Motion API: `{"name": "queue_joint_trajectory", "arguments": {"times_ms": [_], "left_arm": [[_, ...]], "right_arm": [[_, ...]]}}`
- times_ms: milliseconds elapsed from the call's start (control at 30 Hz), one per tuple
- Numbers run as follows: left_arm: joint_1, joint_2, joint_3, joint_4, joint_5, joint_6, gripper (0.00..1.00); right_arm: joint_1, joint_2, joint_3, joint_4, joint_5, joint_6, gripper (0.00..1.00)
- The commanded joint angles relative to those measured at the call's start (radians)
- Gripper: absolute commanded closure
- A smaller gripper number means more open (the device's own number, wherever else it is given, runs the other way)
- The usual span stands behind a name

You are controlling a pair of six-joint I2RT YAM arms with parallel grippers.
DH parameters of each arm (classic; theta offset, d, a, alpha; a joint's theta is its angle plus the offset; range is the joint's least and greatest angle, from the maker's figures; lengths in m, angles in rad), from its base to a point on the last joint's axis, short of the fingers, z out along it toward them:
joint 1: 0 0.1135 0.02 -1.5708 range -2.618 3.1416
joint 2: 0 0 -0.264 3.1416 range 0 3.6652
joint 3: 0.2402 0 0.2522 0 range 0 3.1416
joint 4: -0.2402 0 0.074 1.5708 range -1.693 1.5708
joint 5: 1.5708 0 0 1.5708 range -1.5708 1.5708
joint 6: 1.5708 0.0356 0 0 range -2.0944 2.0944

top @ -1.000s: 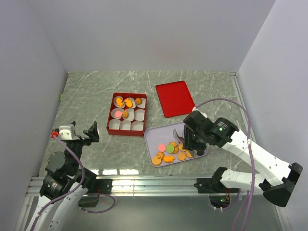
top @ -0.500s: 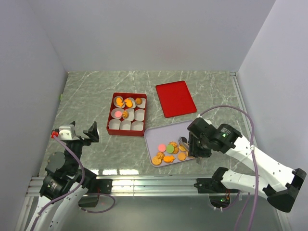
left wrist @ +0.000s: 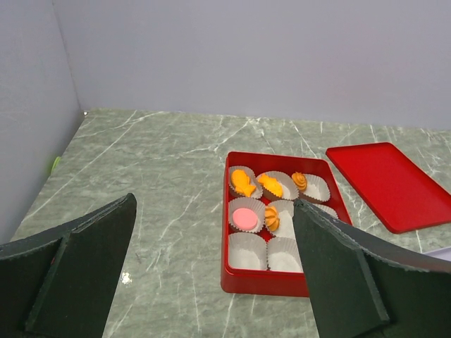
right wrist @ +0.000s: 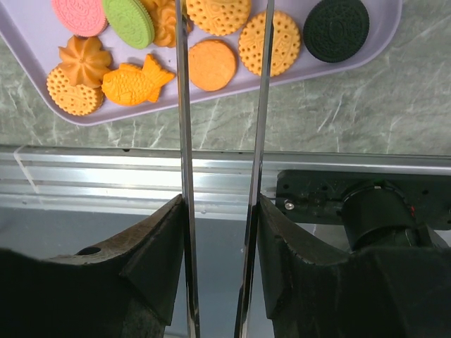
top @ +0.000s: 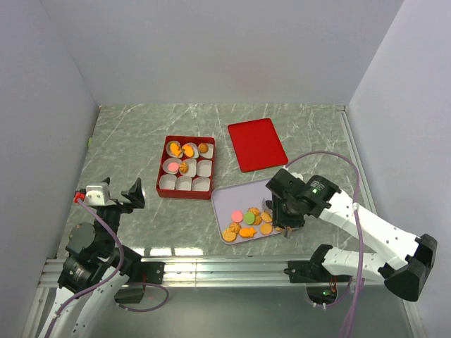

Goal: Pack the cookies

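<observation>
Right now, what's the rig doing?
The right gripper sits low over the lavender tray, jaws part open, holding metal tongs that reach over the loose cookies. The left gripper hangs open at the left, holding nothing. The red box has five paper cups filled, the rest look empty; a red lid lies beside it.
</observation>
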Motion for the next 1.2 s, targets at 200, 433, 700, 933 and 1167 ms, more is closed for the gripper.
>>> {"name": "queue_joint_trajectory", "arguments": {"times_ms": [200,433,700,933,1167], "left_arm": [[-0.003,-0.004,-0.001,0.021,-0.007,0.007,0.01],[-0.001,-0.007,-0.001,0.020,-0.009,0.007,0.00],[-0.003,-0.008,-0.001,0.020,-0.009,0.008,0.01],[-0.001,-0.008,-0.011,0.029,-0.006,0.016,0.01],[-0.001,-0.010,-0.011,0.029,-0.009,0.016,0.01]], "right_arm": [[-0.005,0.053,0.074,0.033,0.030,-0.027,0.51],[-0.006,0.084,0.082,0.038,0.024,-0.035,0.55],[-0.014,0.154,0.183,0.021,0.060,-0.061,0.56],[-0.043,0.318,0.453,-0.051,0.120,-0.131,0.57],[-0.049,0.485,0.764,-0.097,0.098,-0.202,0.57]]}}
